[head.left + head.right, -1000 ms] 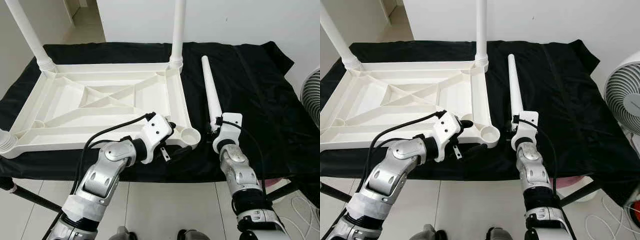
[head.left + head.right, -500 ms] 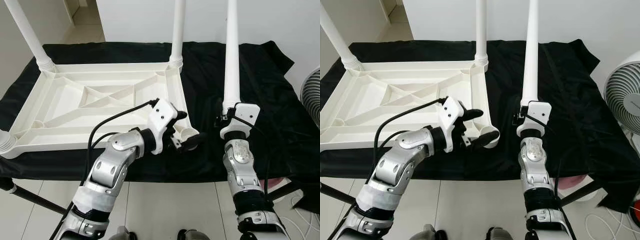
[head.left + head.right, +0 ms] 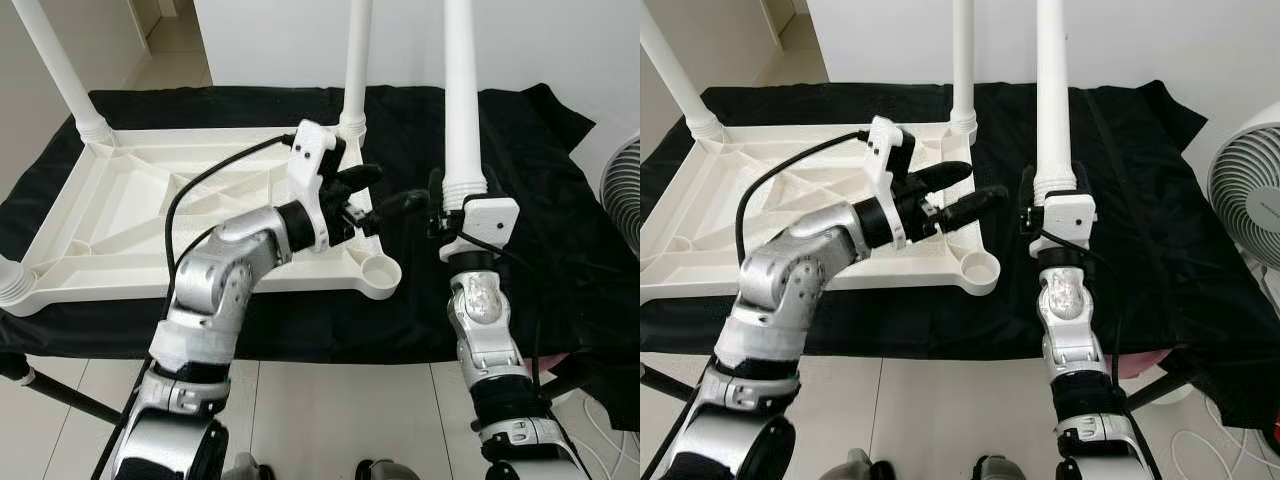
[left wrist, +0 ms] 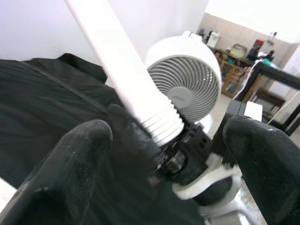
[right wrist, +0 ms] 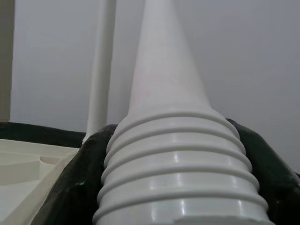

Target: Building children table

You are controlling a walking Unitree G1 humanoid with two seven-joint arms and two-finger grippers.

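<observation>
The white tabletop (image 3: pixel 150 215) lies upside down on the black cloth. Three white legs stand in its corners; the front right socket (image 3: pixel 381 270) holds none. My right gripper (image 3: pixel 462 205) is shut on the threaded end of a fourth white leg (image 3: pixel 461 90) and holds it slanting up and away from me, right of that socket. From the right wrist view, the ribbed thread (image 5: pixel 176 159) sits between both black fingers (image 5: pixel 70 183). My left gripper (image 3: pixel 398 186) hovers open above the tabletop's right rim, pointing at the leg. Its fingers (image 4: pixel 79 159) frame the leg's thread (image 4: pixel 161 124) without touching it.
A black cloth (image 3: pixel 540 150) covers the work surface, whose front edge runs just before my arms. A white fan (image 3: pixel 1245 180) stands on the floor to the right. White walls lie behind, with a doorway at the back left.
The right gripper lifted the leg off the cloth and tilted its far end up. My left gripper rose from the front right corner socket and swung toward the leg, opening.
</observation>
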